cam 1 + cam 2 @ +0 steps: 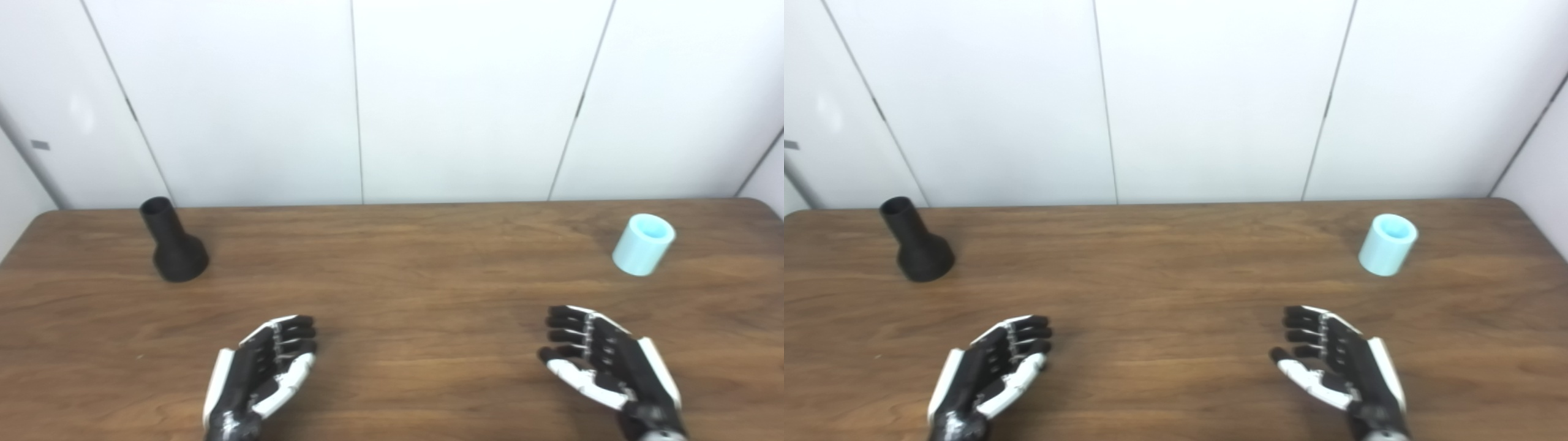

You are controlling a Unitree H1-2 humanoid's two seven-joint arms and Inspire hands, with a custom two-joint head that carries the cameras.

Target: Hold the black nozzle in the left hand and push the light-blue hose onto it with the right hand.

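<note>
The black nozzle (174,243) stands upright on its wide base at the far left of the wooden table (392,294), narrow open end up. At the far right stands the light-blue hose (643,244), a short tube with its open end facing up. My left hand (263,373) hovers low over the near part of the table, open and holding nothing, well in front and to the right of the nozzle. My right hand (603,367) is also open and holds nothing, in front and slightly left of the hose.
White wall panels (392,98) rise directly behind the table's far edge. The table's rounded corners show at the far left and far right. Bare wood lies between the two hands.
</note>
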